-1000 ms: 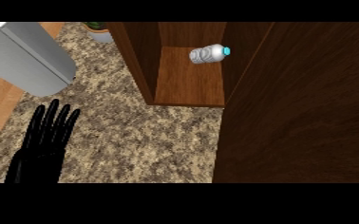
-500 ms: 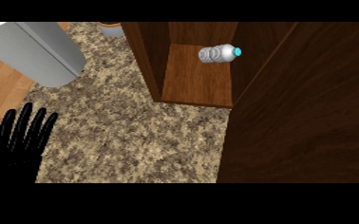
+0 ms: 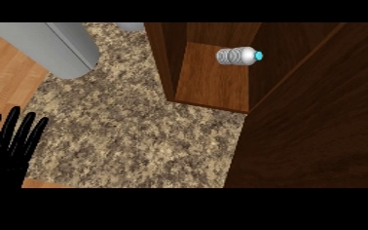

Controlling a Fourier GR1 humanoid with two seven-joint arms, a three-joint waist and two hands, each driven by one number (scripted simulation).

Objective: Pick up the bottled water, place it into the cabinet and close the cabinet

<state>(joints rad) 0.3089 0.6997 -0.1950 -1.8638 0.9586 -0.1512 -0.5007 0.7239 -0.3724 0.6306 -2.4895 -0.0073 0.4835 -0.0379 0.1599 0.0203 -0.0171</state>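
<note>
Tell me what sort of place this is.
Most likely a kitchen: a speckled stone-look counter, a dark wooden cabinet standing open on it with a water bottle lying inside, and a grey metal cylinder at the back.

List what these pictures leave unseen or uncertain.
- Right robot hand: absent from the head view.
- Left robot hand: cut by the left edge; only straight fingers show.
- Grey cylinder: cut by the top edge, identity unclear.
- Bottled water on the cabinet shelf: label too small to read.
- Cabinet door: hinge unseen.

The robot hand (image 3: 18, 143) is plain matte black, with long, slender, round-tipped fingers.
</note>
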